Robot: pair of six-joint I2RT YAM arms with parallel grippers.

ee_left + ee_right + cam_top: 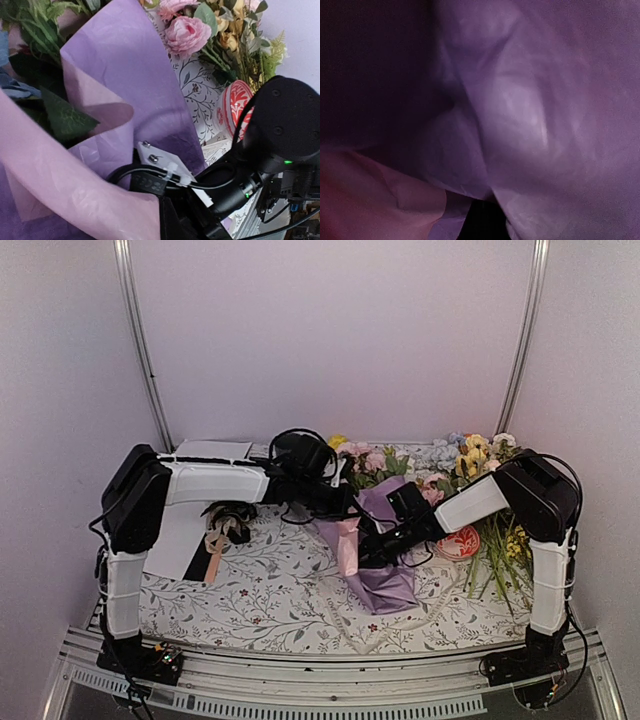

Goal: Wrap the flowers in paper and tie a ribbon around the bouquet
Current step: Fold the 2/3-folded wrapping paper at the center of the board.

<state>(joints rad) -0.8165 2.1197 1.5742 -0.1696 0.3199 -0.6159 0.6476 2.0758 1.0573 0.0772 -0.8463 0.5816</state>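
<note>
The lilac paper [385, 575] lies in the middle of the table with its pinkish layer [347, 543] folded up. It wraps the flowers [372, 462], whose pink blooms and leaves show at its far end. My left gripper [342, 502] sits at the top of the pink fold. In the left wrist view that fold [75, 195] rises to the camera and hides the fingers, which are shut on it. My right gripper [372, 548] is shut and pushed into the paper from the right. Only paper [530, 115] fills the right wrist view. A sheer ribbon lies on the tablecloth below the paper in the top view.
A loose pile of long-stemmed flowers [500, 540] lies at the right beside a red-and-white round thing [460, 543]. A white sheet [175, 535] and a coiled ribbon bundle [225, 523] lie at the left. The right arm's wrist [280, 125] crowds the left wrist view.
</note>
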